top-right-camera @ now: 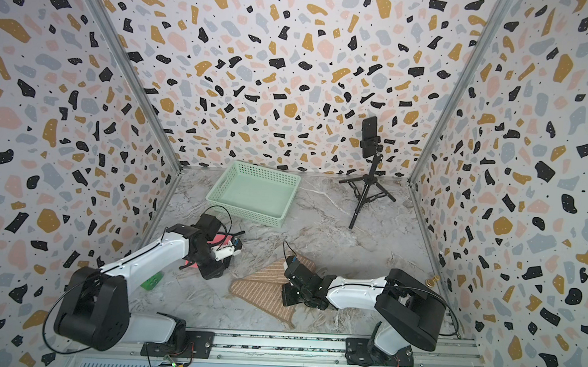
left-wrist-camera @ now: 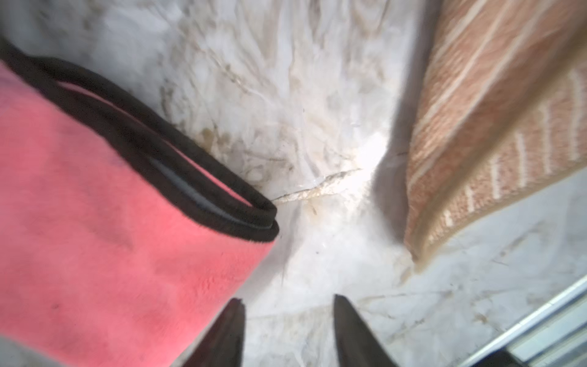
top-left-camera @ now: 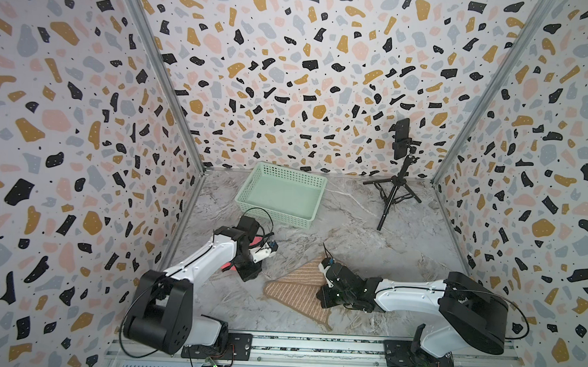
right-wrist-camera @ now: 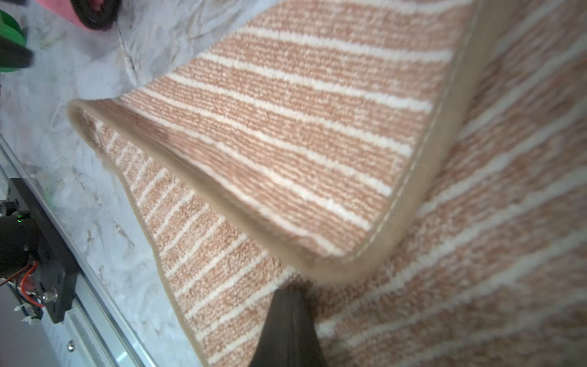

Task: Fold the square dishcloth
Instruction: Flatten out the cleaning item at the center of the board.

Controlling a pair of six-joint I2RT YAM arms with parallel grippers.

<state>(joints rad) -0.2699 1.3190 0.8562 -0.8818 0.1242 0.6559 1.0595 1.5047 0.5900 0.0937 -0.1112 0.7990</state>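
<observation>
The tan dishcloth point(top-left-camera: 294, 288) point(top-right-camera: 259, 286) with white stripes lies on the marble table in front of the right arm, one flap point(right-wrist-camera: 286, 127) folded over its lower layer. My right gripper point(right-wrist-camera: 289, 290) is shut, and its tips rest on the cloth right at the flap's corner. I see nothing pinched between them. My left gripper point(left-wrist-camera: 287, 298) is open over bare table. The dishcloth's raised edge point(left-wrist-camera: 492, 127) is on one side of it. A folded pink cloth point(left-wrist-camera: 111, 222) point(top-left-camera: 228, 265) with a black hem is on the other, close to one finger.
A mint-green basket point(top-left-camera: 273, 217) stands at the back. A phone on a black tripod point(top-left-camera: 398, 183) stands at the back right. A small green object point(top-right-camera: 152, 282) lies by the left arm. The metal rail point(top-left-camera: 311, 347) runs along the front edge. Patterned walls enclose three sides.
</observation>
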